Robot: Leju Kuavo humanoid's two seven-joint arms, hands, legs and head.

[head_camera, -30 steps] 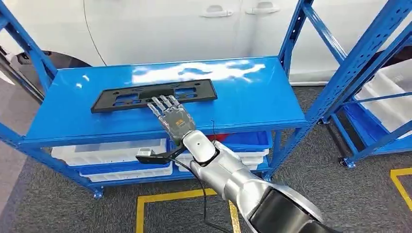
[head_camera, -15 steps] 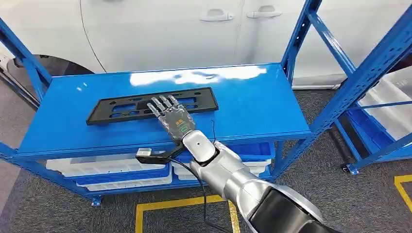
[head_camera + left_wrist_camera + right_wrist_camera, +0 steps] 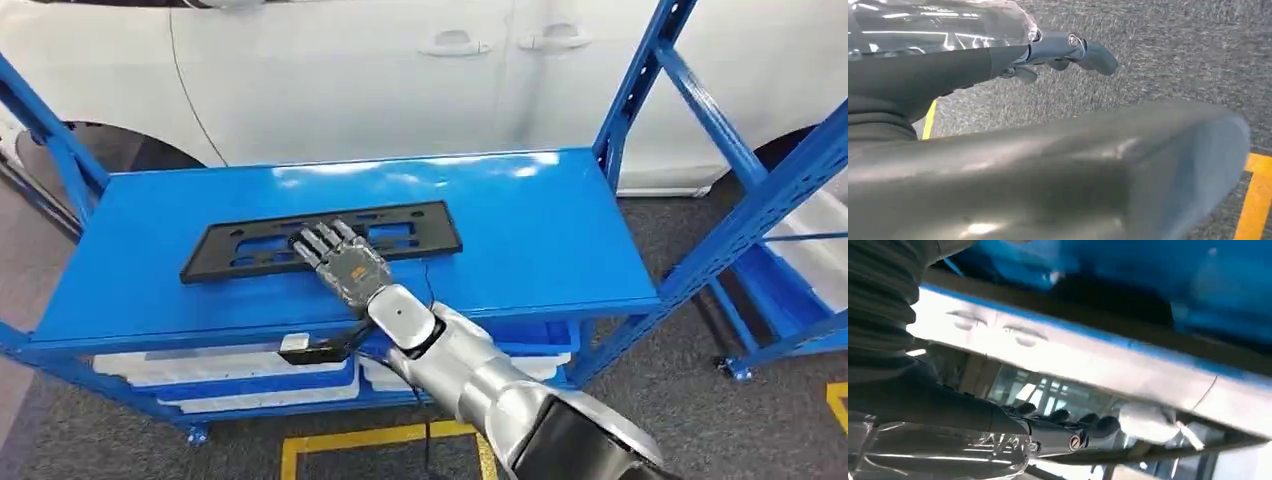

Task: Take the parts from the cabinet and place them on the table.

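Right hand (image 3: 341,262) hovers flat, fingers extended, above the long flat black plastic part (image 3: 240,248) on the blue metal shelf (image 3: 540,230), gripping nothing; part stretches toward 9 and 3 o'clock.

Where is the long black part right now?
In the head view, the black part lies flat on the blue shelf top, left of centre, under the right hand.

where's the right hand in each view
Head view: right hand at centre, hovering above the black plate frame.
Left wrist view: not in it.
Right wrist view: dark fingers low, left of centre.
Shared landmark: the blue shelf.
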